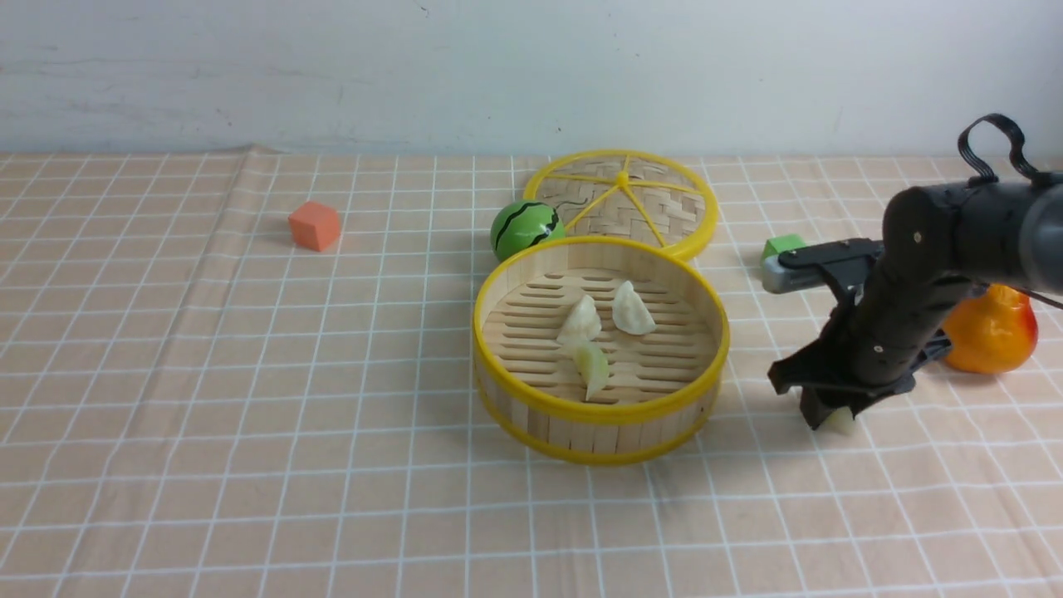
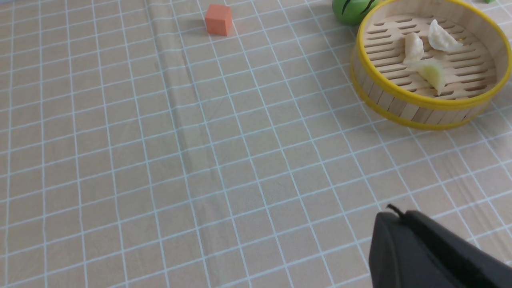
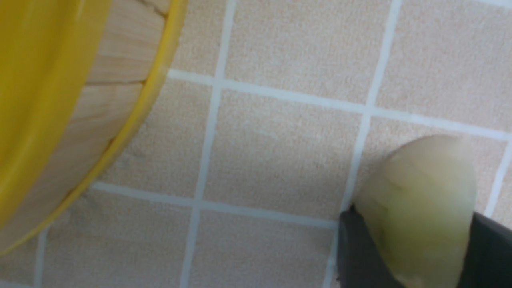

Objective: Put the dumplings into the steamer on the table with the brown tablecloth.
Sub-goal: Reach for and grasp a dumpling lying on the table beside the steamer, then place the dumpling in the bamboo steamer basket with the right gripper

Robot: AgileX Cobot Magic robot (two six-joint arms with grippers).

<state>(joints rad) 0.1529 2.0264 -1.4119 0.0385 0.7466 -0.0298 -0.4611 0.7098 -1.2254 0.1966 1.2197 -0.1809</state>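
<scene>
Pale green dumpling (image 3: pixel 420 200) is sitting at lower right of the front view, just right of the steamer (image 1: pixel 602 415) & outside it, low over the tablecloth (image 1: pixel 249 374); can't tell if it's touching the cloth. Right gripper (image 1: pixel 829 413) is pinching it, dark fingers (image 3: pixel 360 256) pressing on both sides. Steamer is standing at frame centre w/ 3 more inside on the slats: white dumpling (image 1: pixel 581 321), 2nd white dumpling (image 1: pixel 634 309) just beside it, & 2nd green dumpling (image 1: pixel 592 365) touching the first white one on its near side. Woven lid (image 1: pixel 623 199) is lying flat behind the steamer, striped green ball (image 1: pixel 523 228) at the lid's left edge. Small green block (image 1: pixel 782 246) & orange pear (image 1: pixel 992 328) are sitting at far right, behind the right arm; orange cube (image 1: pixel 315 226) is alone at upper left. Left gripper (image 2: pixel 394 224) is showing only in its wrist view, lower right corner, jaws shut together, holding nothing, well apart from the steamer.
</scene>
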